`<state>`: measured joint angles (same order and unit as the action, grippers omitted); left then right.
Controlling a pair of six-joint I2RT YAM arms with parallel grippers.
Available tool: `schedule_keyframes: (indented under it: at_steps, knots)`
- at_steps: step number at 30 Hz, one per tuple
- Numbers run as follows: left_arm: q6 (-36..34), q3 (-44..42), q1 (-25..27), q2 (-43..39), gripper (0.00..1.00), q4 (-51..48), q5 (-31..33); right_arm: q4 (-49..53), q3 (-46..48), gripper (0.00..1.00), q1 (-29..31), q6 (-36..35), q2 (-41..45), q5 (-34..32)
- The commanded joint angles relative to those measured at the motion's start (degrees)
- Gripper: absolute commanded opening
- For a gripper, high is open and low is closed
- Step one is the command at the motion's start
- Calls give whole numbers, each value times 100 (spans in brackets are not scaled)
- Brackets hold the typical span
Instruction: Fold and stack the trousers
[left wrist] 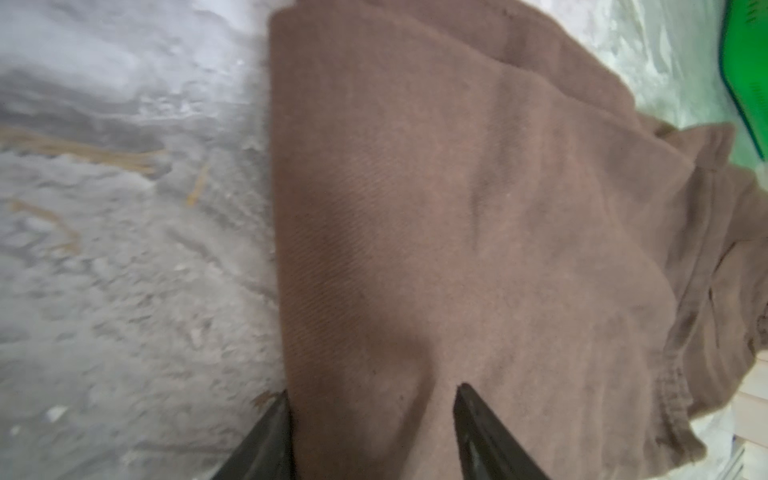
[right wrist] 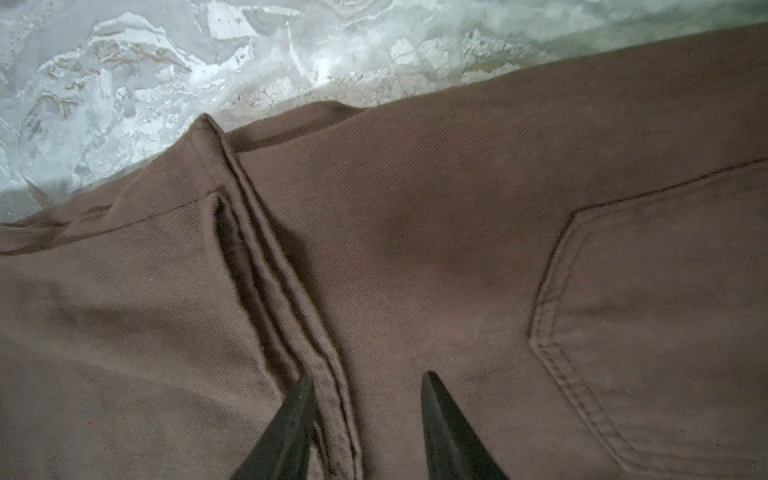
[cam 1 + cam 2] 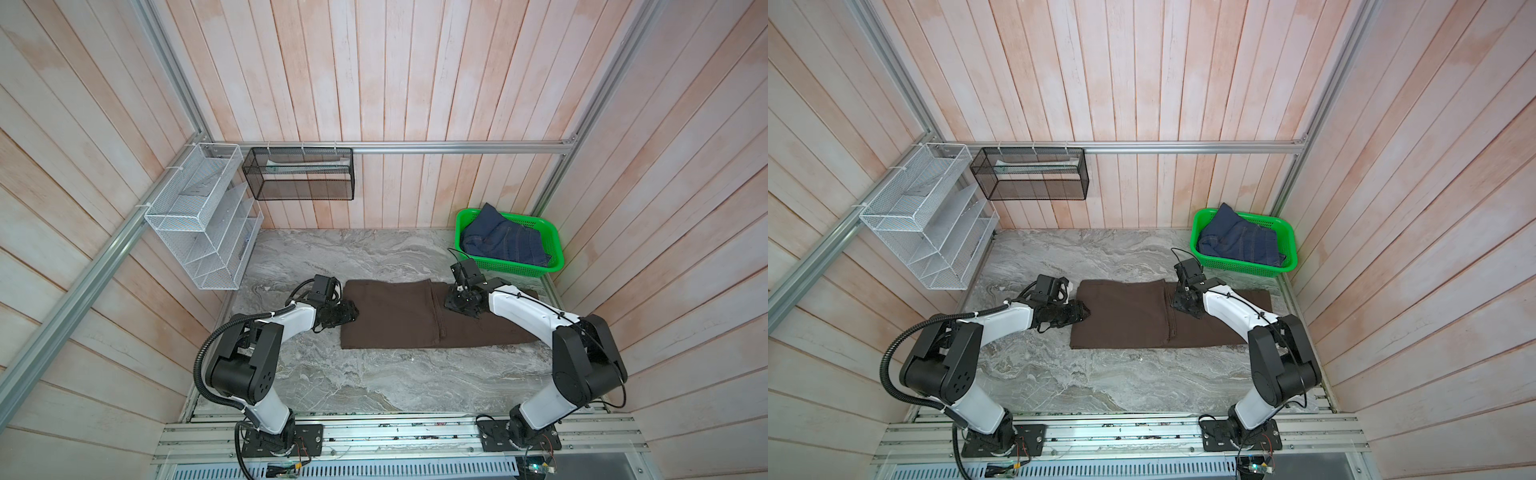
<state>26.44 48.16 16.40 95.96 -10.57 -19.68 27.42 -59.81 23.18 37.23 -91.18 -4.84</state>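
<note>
Mid-frame in a top view, the trousers (image 3: 395,316) lie folded. Only the wrist views show the left gripper (image 1: 374,390) and right gripper (image 2: 369,376) jaws parted over cloth.

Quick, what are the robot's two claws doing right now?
Left gripper: open, astride the trousers' edge.
Right gripper: open, tips over the trousers.

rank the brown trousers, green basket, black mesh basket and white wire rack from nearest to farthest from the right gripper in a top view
From the right gripper, in a top view:
1. brown trousers, right beneath it.
2. green basket, just behind it in the back right corner.
3. black mesh basket, hung at the back, left of centre.
4. white wire rack, hung far left.
</note>
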Motion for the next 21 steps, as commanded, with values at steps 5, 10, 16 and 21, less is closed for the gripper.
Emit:
schedule_keyframes:
  at_steps: [5, 10, 16, 21]
  knots:
    - [-156, -12, 3, 8, 26, -605, -411, 77, 183, 43, -323, -187, 365, -30]
    - [-285, 358, -5, -442, 1, -1276, 225, 114, 231, 43, -520, -269, 462, -19]
    - [-705, 1035, -139, -786, 0, -2490, 1694, 104, 328, 44, -735, -322, 592, 11]
    - [-987, 1414, -495, -936, 0, -3301, 2790, 80, 434, 43, -907, -356, 661, 49]
